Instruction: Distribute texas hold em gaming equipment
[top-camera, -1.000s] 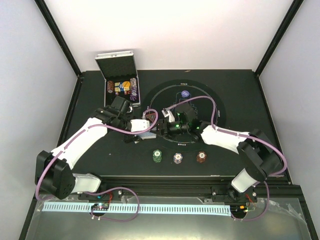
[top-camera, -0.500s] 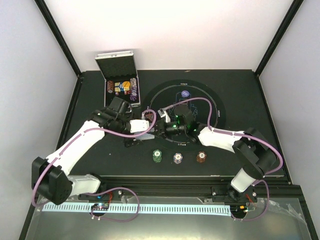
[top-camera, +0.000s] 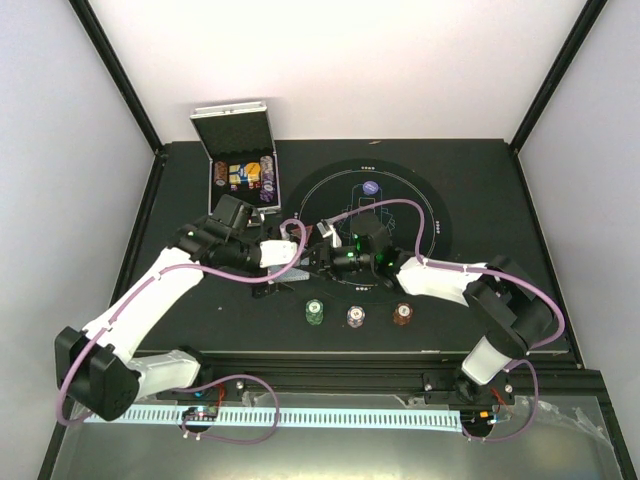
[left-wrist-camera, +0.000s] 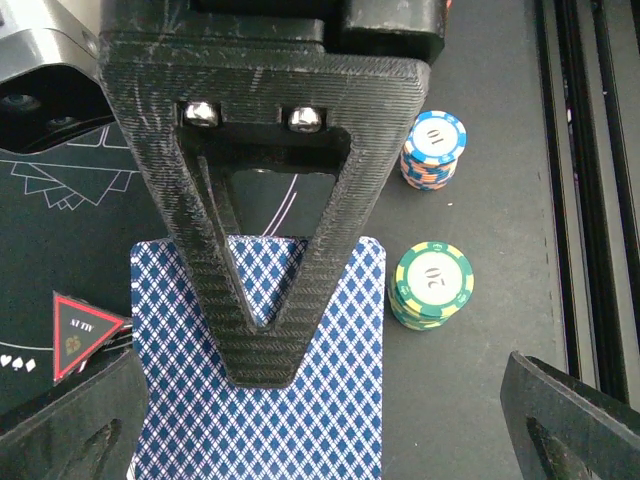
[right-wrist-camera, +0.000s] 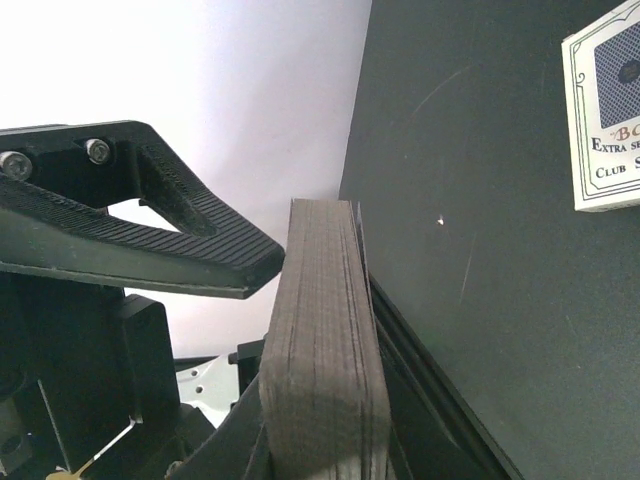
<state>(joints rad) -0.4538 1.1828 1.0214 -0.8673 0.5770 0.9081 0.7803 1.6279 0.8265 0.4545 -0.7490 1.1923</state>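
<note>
The deck of cards (left-wrist-camera: 300, 400) is seen at the near-left rim of the mat (top-camera: 400, 172), blue-diamond backs up. It is clamped by the right gripper (top-camera: 322, 257). One black triangular finger (left-wrist-camera: 262, 300) is laid flat across the top card, so much of the deck is blocked from the left wrist camera. In the right wrist view the stack is shown edge-on, pressed against that finger's tip. The opposite finger is hidden behind the cards.

The left gripper (top-camera: 298, 262) is held just off the mat's left rim with its jaws spread wide, one either side of the deck, and nothing is gripped. A near corner of the deck is covered by one of its fingertips (left-wrist-camera: 70, 420).

On the mat, just beside the deck, a red triangle token (left-wrist-camera: 85, 333) is spotted. A blue button (top-camera: 371, 187) is set on the mat's far half. Purple cables (top-camera: 400, 200) are looped over the mat's middle.

Just outside the mat's near rim, three stacks are lined up on the table (top-camera: 480, 200): the green chip stack (left-wrist-camera: 432, 285), the blue chip stack (left-wrist-camera: 433, 148) and the brown-red chip stack (top-camera: 402, 313).

Beyond the mat's far-left rim the silver case (top-camera: 232, 125) is stood open, lid up. A white-bordered printed piece (right-wrist-camera: 605, 110) is caught at the edge of the right wrist view. Whether it is a box or a card cannot be told.
</note>
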